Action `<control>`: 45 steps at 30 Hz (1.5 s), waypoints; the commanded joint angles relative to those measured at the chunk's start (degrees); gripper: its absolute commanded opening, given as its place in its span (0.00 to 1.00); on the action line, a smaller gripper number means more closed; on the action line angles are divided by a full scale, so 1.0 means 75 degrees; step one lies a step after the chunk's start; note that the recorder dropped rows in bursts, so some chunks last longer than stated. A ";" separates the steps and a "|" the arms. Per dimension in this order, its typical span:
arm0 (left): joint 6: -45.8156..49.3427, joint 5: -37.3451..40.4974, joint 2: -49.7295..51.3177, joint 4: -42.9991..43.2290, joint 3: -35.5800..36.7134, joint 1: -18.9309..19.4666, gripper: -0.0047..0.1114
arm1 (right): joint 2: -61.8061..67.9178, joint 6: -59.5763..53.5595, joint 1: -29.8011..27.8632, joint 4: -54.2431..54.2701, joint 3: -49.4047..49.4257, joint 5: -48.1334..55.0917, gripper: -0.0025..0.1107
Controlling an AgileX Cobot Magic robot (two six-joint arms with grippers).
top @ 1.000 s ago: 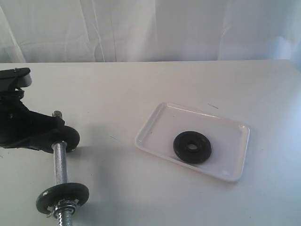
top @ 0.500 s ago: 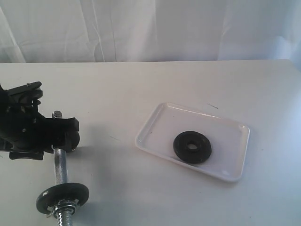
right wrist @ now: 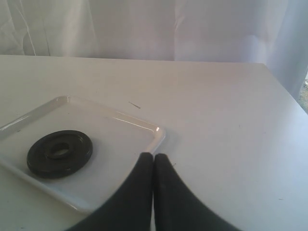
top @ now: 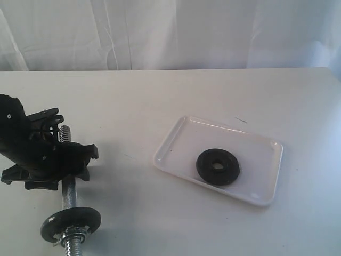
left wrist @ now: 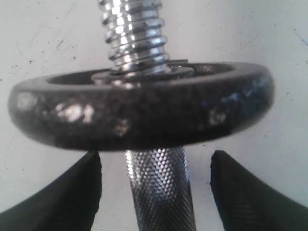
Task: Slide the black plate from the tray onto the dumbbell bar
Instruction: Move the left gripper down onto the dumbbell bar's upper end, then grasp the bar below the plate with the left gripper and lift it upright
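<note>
1. Exterior view: small round black weight plate (top: 217, 166) lies flat inside the shallow white rectangular tray (top: 181, 146), right of centre on the white table (top: 160, 96).
2. Silver threaded dumbbell bar (top: 68, 188) lies at near left and carries another black disc (top: 70, 224) at its near end.
3. Left gripper (left wrist: 156, 192): fingers (left wrist: 72, 197) apart, straddling the knurled shaft without touching it.
4. Right gripper (right wrist: 153, 166): fingers pressed together, empty, beside the tray.

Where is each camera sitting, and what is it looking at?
Exterior: high over the table, facing the curtain; sees the left gripper at the bar, the tray and the plate.
Left wrist: on the left arm, looking past its open fingers at the bar and a mounted disc.
Right wrist: on the right arm, looking past the shut right gripper at tray and plate.
Shared: exterior and right wrist both show tray and plate.
</note>
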 commanded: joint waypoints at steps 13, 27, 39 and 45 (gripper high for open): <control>-0.0038 -0.0114 0.0247 -0.0073 -0.0022 0.0032 0.39 | -0.0049 -0.0029 -0.0015 -0.0011 0.0013 -0.0116 0.02; 0.1266 0.0594 0.0105 -0.0073 -0.0022 0.0017 0.04 | -0.0049 -0.0029 -0.0015 -0.0011 0.0013 -0.0116 0.02; 0.3314 0.1142 -0.0942 -0.0073 -0.0025 0.0005 0.04 | -0.0049 -0.0029 -0.0015 -0.0011 0.0013 -0.0116 0.02; 0.4414 0.1122 -0.1221 -0.0101 -0.0025 -0.0315 0.04 | -0.0049 -0.0029 -0.0015 -0.0011 0.0013 -0.0116 0.02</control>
